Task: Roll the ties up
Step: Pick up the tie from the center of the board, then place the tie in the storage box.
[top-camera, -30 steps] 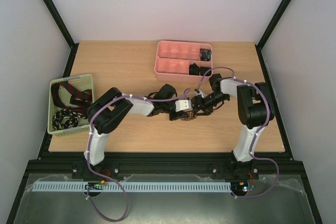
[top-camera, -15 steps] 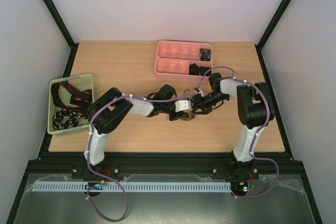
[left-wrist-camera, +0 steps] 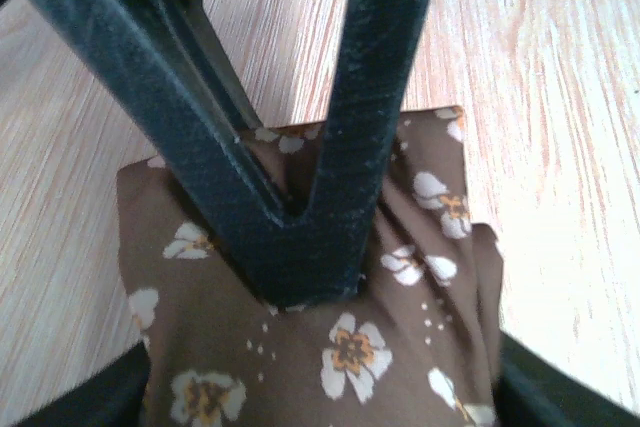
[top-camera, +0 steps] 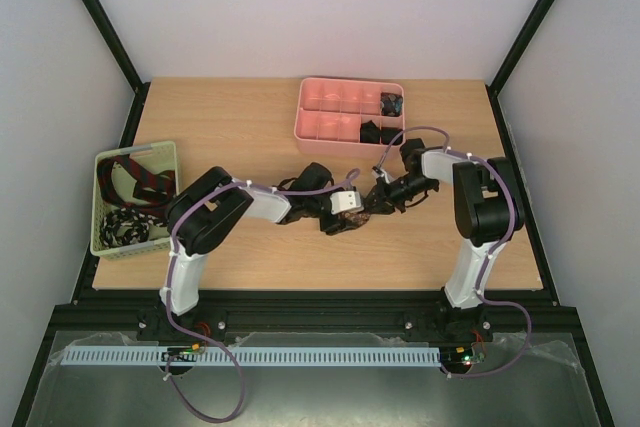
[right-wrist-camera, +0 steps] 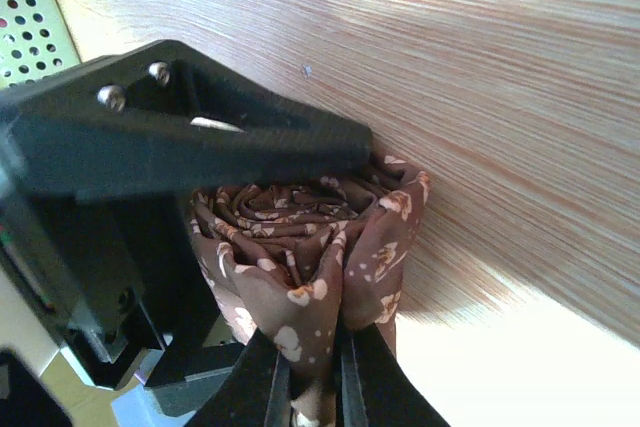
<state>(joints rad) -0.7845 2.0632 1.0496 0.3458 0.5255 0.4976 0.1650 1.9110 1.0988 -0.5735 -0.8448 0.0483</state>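
Coiled brown tie (right-wrist-camera: 300, 237) is sitting on the table (top-camera: 230, 127) centre betw. both arms — R gripper (right-wrist-camera: 310, 367) is pinching its outer fold w/ jaws nearly closed, L gripper (top-camera: 355, 213) is straddling the coil wide-jawed from the left — so R is the arm carrying it.

Light wooden table (top-camera: 220, 127), plain white walls (top-camera: 320, 7), black frame posts (top-camera: 97, 12)

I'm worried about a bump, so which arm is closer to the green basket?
Left. The left arm has its elbow just beside the green basket; the right arm stands well off to the basket's right.
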